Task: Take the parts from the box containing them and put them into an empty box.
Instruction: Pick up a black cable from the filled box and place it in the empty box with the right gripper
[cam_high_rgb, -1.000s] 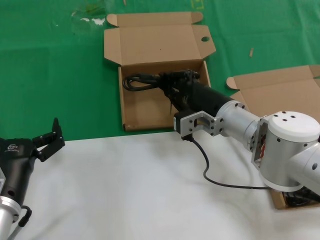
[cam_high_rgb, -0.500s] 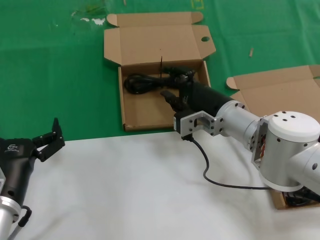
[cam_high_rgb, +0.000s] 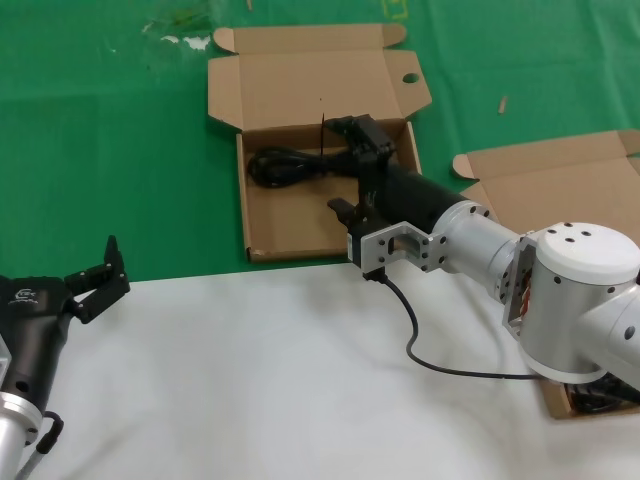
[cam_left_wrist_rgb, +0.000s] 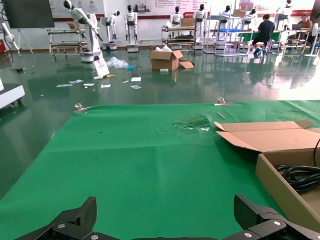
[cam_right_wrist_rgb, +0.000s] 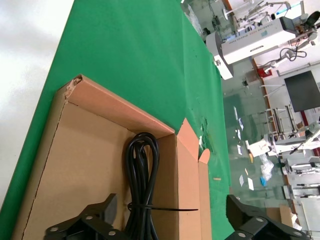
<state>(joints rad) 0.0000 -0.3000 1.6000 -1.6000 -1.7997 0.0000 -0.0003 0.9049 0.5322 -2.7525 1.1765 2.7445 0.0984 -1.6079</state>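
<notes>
Right gripper (cam_high_rgb: 352, 140), wide open w/ nothing held, could snag the cord (cam_high_rgb: 290, 163)'s zip tie (cam_high_rgb: 322, 135) pulling out of the box (cam_high_rgb: 262, 222).

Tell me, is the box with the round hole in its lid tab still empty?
No, a black power cord lies inside the box with the hole, below the open right gripper.

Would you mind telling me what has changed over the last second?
The right gripper has let go of the power cord, jaws open, leaving it along the far wall of the box with the holed lid. The left gripper stayed parked and open over the white cloth.
</notes>
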